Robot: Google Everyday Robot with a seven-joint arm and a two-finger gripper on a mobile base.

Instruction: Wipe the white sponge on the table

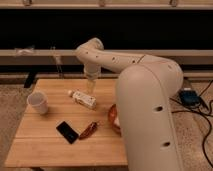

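The white robot arm's gripper [91, 89] hangs over the light wooden plank surface [47, 145], just above a labelled white plastic bottle [84, 99]. Its grip state cannot be told, and the small off-white sponge cannot be made out.

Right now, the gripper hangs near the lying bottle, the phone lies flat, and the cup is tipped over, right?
Not quite. The cup is not tipped over: it stands upright, mouth up, as the camera view shows. The rest holds: the gripper hangs near the bottle, which lies on the table, and the phone lies flat.
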